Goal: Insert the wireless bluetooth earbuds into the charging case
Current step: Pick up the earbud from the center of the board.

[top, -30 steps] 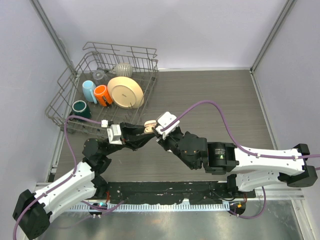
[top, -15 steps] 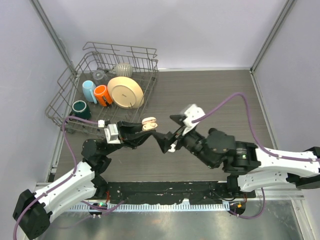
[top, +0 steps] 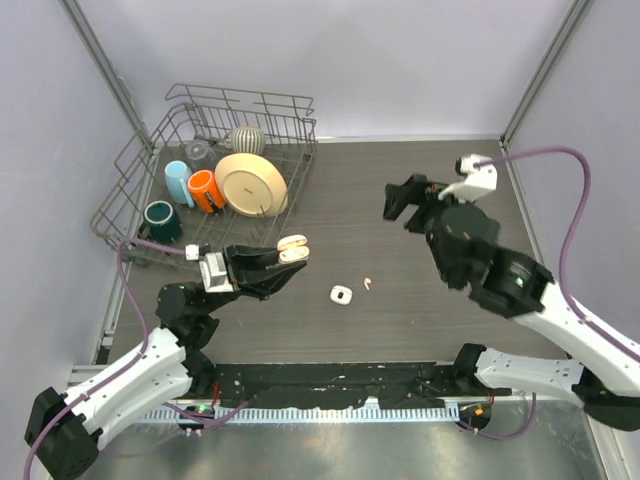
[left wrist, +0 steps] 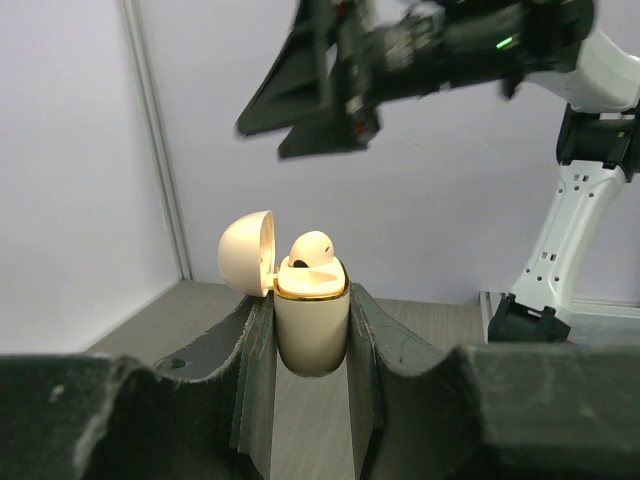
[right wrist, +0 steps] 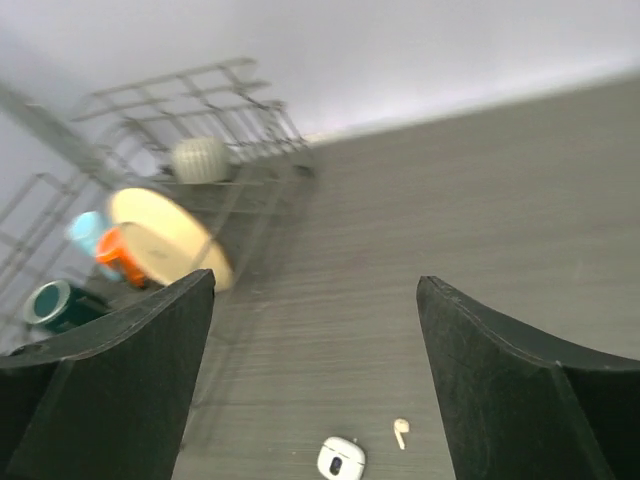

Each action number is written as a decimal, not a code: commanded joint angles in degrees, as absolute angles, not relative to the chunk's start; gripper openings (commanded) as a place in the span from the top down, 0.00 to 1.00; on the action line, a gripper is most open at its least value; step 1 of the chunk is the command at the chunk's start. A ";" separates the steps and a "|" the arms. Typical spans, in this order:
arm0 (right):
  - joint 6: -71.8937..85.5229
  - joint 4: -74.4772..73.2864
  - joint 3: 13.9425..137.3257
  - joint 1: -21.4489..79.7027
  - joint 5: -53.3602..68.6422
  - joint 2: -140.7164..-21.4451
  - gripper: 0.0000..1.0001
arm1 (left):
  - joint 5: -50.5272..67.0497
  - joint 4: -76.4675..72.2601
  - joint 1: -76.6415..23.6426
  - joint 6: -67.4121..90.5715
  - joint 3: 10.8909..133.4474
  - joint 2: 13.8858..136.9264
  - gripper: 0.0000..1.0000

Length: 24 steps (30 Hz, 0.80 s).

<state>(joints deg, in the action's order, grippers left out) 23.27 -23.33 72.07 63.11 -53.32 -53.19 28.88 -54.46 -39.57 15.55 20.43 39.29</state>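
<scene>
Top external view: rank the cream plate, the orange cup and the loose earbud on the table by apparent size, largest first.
1. cream plate
2. orange cup
3. loose earbud, by far the smallest

- A wire dish rack (top: 128, 190) stands at the far left corner of the dark wood-grain counter (top: 340, 190).
- Inside it, a cream plate (top: 250, 184) leans on edge beside an orange cup (top: 205, 190), a light blue cup (top: 178, 182) and a dark green mug (top: 160, 217).
- Behind the plate sits a ribbed grey piece (top: 246, 139), perhaps a vase.
</scene>
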 commanded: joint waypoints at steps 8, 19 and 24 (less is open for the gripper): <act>47.28 -34.45 56.00 40.96 -16.09 -69.60 0.34 | 27.51 -54.15 -39.46 15.82 19.78 35.17 1.00; 49.57 -33.31 54.84 41.04 -17.14 -79.80 0.38 | 26.90 -52.65 -39.46 15.64 18.81 33.57 1.00; 49.40 -31.73 55.81 41.13 -17.49 -83.23 0.43 | 26.90 -52.56 -39.46 15.56 18.63 33.84 1.00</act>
<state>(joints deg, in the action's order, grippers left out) 48.29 -34.57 53.49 41.01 -17.17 -82.04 27.64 -51.72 -39.57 16.08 18.81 33.76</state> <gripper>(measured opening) 0.579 0.318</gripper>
